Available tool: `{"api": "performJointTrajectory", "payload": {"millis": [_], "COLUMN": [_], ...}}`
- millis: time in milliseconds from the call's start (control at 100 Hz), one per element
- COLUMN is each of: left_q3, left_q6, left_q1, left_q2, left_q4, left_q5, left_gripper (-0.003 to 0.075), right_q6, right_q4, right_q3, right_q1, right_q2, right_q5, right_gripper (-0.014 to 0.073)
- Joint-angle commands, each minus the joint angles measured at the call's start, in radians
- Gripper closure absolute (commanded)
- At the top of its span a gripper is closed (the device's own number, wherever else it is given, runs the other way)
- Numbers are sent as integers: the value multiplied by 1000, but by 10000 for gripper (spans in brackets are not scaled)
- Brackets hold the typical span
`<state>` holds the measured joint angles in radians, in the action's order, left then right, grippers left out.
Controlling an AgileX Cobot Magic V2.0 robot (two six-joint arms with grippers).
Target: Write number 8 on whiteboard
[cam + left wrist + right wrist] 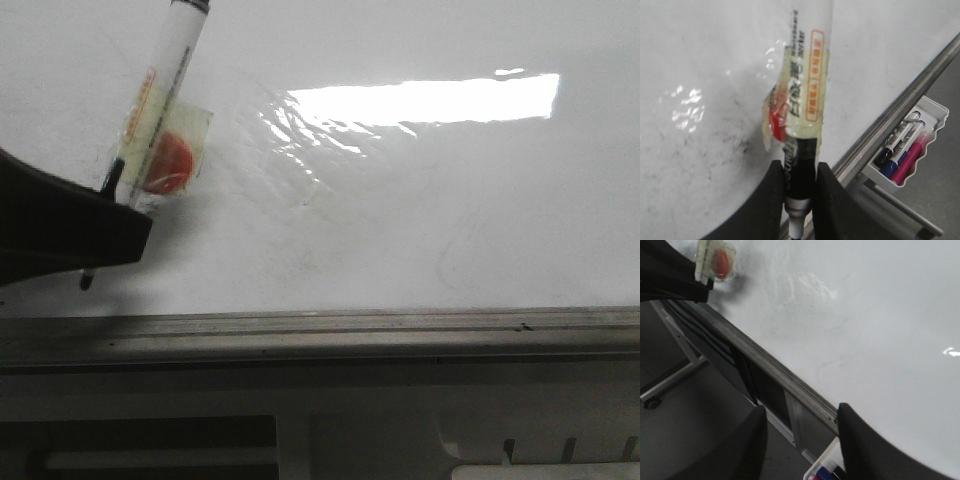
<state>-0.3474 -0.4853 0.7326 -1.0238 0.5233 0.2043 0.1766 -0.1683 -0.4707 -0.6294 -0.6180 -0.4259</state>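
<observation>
The left gripper (799,200) has its jaws clenched on a marker (160,95), low on the barrel, tip just above the grey rail (320,325) of the whiteboard (450,220). No number 8 shows on the board. The marker looks light and stiff; the glossy board is slippery, so pressure should stay gentle. The right gripper (800,440) hangs released, empty, near the rail.

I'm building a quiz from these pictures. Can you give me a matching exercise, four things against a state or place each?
Things:
1. black-and-white marker pen
2. left gripper
3. right gripper
4. white plastic tray

States or places:
A. open, holding nothing
B. holds spare markers below the grey metal rail
C. shut on the pen
D. wrapped in clear tape with a red patch

Pairs: 1-D, 2-C, 3-A, 4-B
</observation>
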Motion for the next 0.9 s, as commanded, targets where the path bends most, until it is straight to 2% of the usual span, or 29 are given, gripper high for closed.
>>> {"api": "performJointTrajectory", "payload": {"millis": [0,150,310,660,750,890], "left_q3": [-61,-90,-91,-91,-91,-91], "left_q6": [-4,-4,-4,-4,-4,-4], "left_q1": [23,54,58,58,58,58], "left_q2": [25,17,17,17,17,17], "left_q4": [63,278,312,441,442,447], "left_q5": [29,-1,0,16,16,16], "left_gripper": [741,741,741,741,741,740], "right_q6": [8,8,8,8,8,8], "right_q4": [4,4,4,-25,-33,-33], "right_q3": [-84,-185,-281,-413,-418,-418], "right_q1": [-47,-155,-236,-253,-253,-253], "right_q2": [-80,-226,-356,-541,-557,-561], "right_q5": [83,128,150,222,229,231], "right_gripper": [242,242,242,248,321,542]}}
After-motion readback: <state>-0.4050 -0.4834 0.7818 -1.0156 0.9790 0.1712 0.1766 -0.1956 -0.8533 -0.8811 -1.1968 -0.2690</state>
